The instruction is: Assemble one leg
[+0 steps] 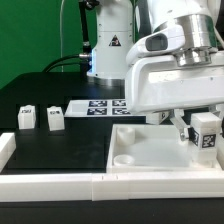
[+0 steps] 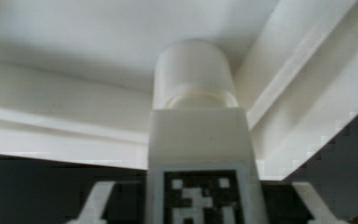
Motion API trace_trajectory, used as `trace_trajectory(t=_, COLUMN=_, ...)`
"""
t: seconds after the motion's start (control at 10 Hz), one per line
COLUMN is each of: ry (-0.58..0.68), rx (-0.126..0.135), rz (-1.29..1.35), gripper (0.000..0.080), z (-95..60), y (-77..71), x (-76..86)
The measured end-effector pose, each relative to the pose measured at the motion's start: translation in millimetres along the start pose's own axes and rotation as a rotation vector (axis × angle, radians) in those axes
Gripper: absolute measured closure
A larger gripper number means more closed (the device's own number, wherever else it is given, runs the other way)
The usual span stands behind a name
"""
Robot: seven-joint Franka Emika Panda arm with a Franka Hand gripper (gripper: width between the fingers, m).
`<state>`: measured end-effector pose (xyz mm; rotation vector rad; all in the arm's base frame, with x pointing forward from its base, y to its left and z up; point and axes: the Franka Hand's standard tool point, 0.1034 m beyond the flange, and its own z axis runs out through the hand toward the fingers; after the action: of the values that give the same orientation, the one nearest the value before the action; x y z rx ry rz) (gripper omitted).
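My gripper (image 1: 200, 133) is shut on a leg (image 1: 206, 136), a small white block with a black-and-white tag, at the exterior view's right. It holds the leg at the right side of the large white tray-like piece (image 1: 140, 150). In the wrist view the leg (image 2: 202, 150) stands between the two fingers (image 2: 101, 200), and its round peg end (image 2: 202, 75) points at an inner corner of the tray piece (image 2: 87, 50). Whether the peg touches the tray cannot be told. Two more legs (image 1: 27, 117) (image 1: 54, 119) stand on the black table at the left.
The marker board (image 1: 100, 105) lies flat behind the tray piece. Long white border bars run along the front edge (image 1: 60, 186) and the left edge (image 1: 5, 150). The robot's base (image 1: 108, 45) stands at the back, before a green backdrop.
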<state>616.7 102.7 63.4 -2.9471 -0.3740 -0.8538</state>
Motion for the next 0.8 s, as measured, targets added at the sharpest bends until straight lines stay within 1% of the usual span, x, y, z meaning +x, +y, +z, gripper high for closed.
trace_trajectory(t=0.1, ry=0.025, rx=-0.007, rz=0.000, gripper=0.0512, z=0.0, y=0.4, x=-0.2)
trace_trajectory(t=0.4, ry=0.017, rx=-0.004, rz=-0.001, gripper=0.0512, z=0.3, y=-1.5, x=0.2)
trace_trajectory(t=0.5, ry=0.017, rx=-0.004, rz=0.000, gripper=0.0400, z=0.4, y=-1.3, x=0.0)
trace_trajectory(t=0.6, ry=0.017, rx=-0.004, rz=0.000, gripper=0.0263, z=0.4, y=-1.4, x=0.0)
trace_trajectory(t=0.7, ry=0.017, rx=-0.004, rz=0.000, gripper=0.0263, z=0.4, y=-1.4, x=-0.1)
trace_trajectory(t=0.8, ry=0.016, rx=-0.004, rz=0.000, gripper=0.0173, z=0.5, y=-1.4, x=-0.1)
